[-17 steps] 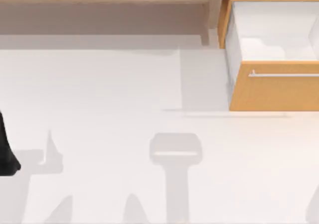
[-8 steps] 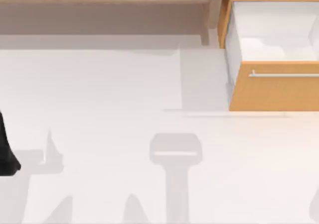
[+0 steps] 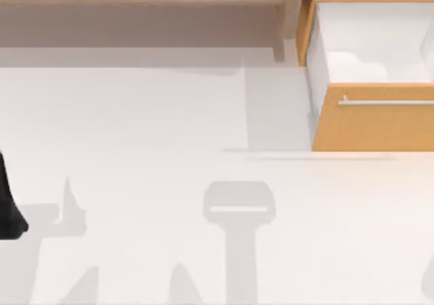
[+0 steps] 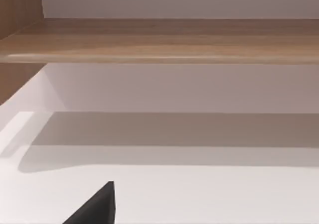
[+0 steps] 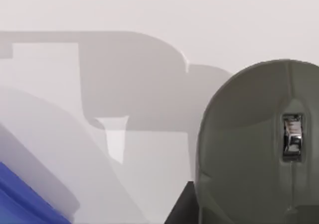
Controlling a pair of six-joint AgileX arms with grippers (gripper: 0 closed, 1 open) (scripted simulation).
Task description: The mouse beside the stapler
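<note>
A grey mouse (image 5: 249,149) with a domed top and a shiny scroll wheel lies close up in the right wrist view, on the white table. A dark part of my right gripper (image 5: 180,208) shows right beside the mouse's edge; whether it touches the mouse I cannot tell. A blue object (image 5: 22,201) pokes in at the corner of that view, and I cannot tell whether it is the stapler. My left arm (image 3: 8,210) is parked at the table's left edge, and a black tip of its gripper (image 4: 94,208) shows in the left wrist view.
An orange drawer (image 3: 373,125) with a metal handle stands pulled open at the back right, its white inside (image 3: 369,44) showing. A wooden shelf (image 3: 142,0) runs along the back. Arm shadows lie across the white table (image 3: 156,129).
</note>
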